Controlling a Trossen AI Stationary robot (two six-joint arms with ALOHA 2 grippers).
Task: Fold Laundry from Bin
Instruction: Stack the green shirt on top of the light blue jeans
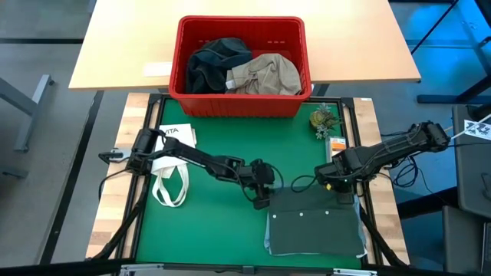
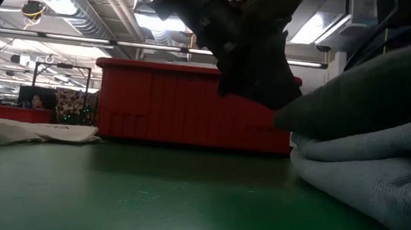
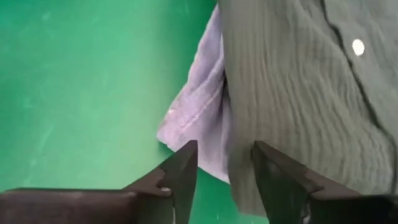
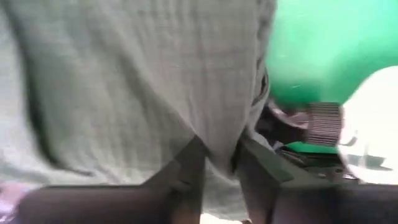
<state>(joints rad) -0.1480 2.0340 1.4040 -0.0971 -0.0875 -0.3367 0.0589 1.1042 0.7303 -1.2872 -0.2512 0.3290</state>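
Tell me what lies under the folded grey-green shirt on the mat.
A light blue garment peeks out beneath the folded grey-green shirt along its left edge; the rest underneath is covered, so nothing more can be told.

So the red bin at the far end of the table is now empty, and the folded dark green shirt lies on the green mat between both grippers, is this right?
Not quite. The red bin is not empty: the high view shows a dark garment and a beige one inside it. The rest holds: the folded dark green shirt lies on the green mat, with the left gripper and right gripper at its far corners.

Green table mat (image 1: pixel 207 222) with folded laundry (image 1: pixel 314 232), white tote bag (image 1: pixel 170 176).
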